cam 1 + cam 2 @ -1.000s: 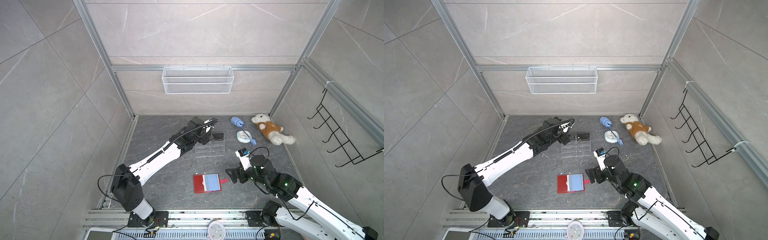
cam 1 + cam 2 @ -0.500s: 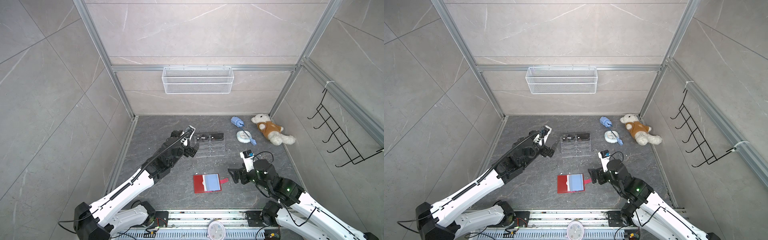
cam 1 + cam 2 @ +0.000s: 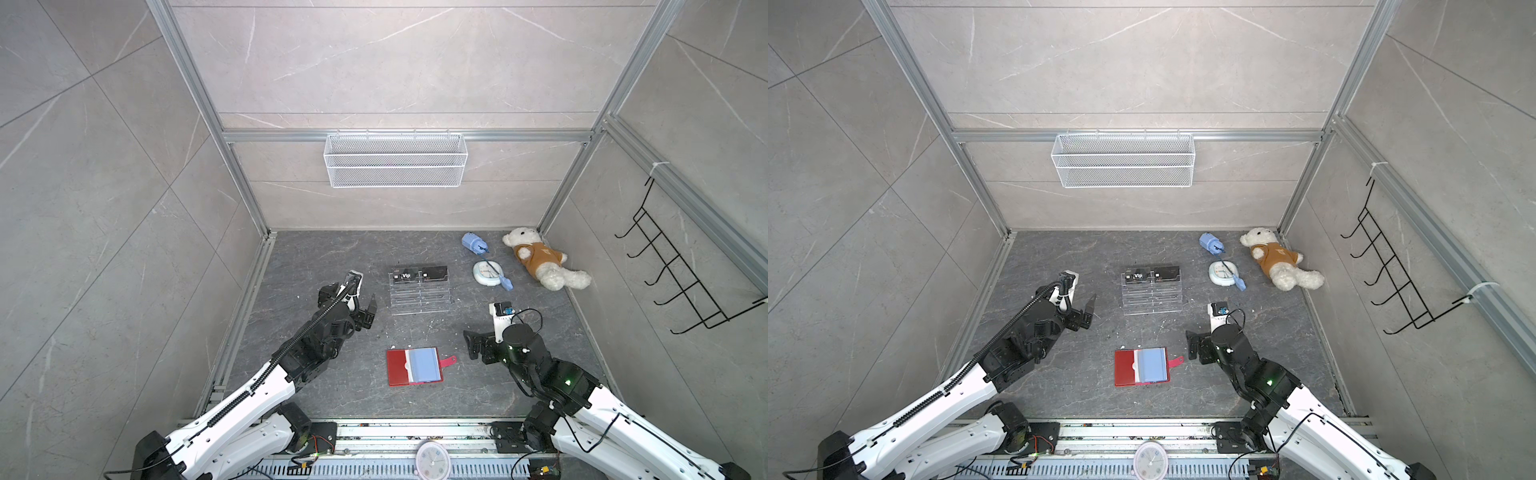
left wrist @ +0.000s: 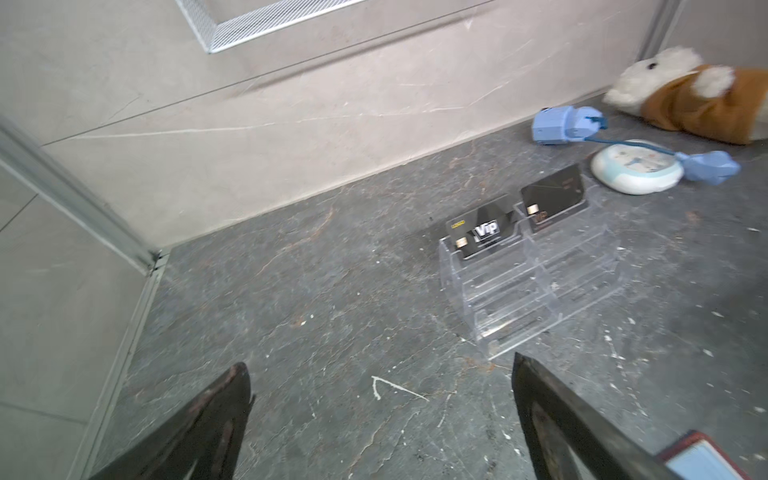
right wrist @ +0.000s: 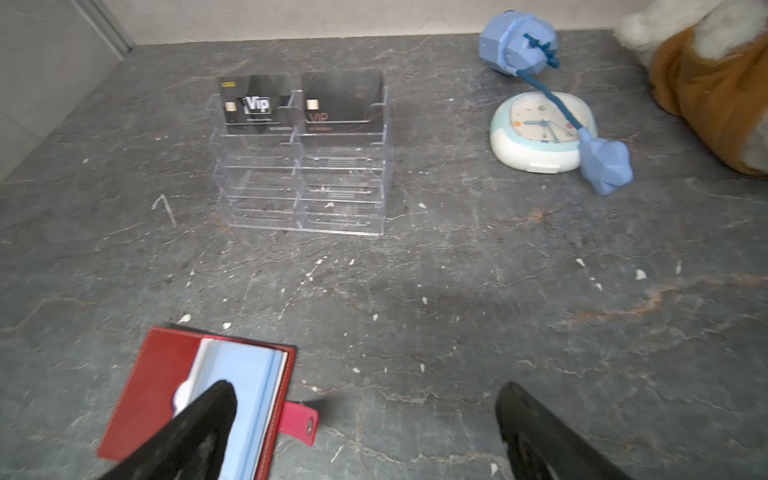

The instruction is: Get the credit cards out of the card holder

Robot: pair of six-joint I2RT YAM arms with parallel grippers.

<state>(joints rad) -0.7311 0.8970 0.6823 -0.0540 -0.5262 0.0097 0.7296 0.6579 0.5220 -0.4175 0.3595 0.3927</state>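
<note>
Lying open on the dark surface (image 3: 332,257), the red card holder (image 3: 414,366) shows its pale blue page, its snap tab pointing toward the right pincer (image 5: 365,387). That pincer hangs just beside it, jaws wide, gripping nothing. The two black credit cards (image 5: 257,104) stand side by side in the top tier of the clear stand (image 3: 419,299), farther back. The left pincer (image 4: 380,365), also wide and empty, hangs left of the stand.

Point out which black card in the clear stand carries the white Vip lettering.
The card on the left-arm side of the stand; its neighbour shows only faint bronze lettering.
</note>
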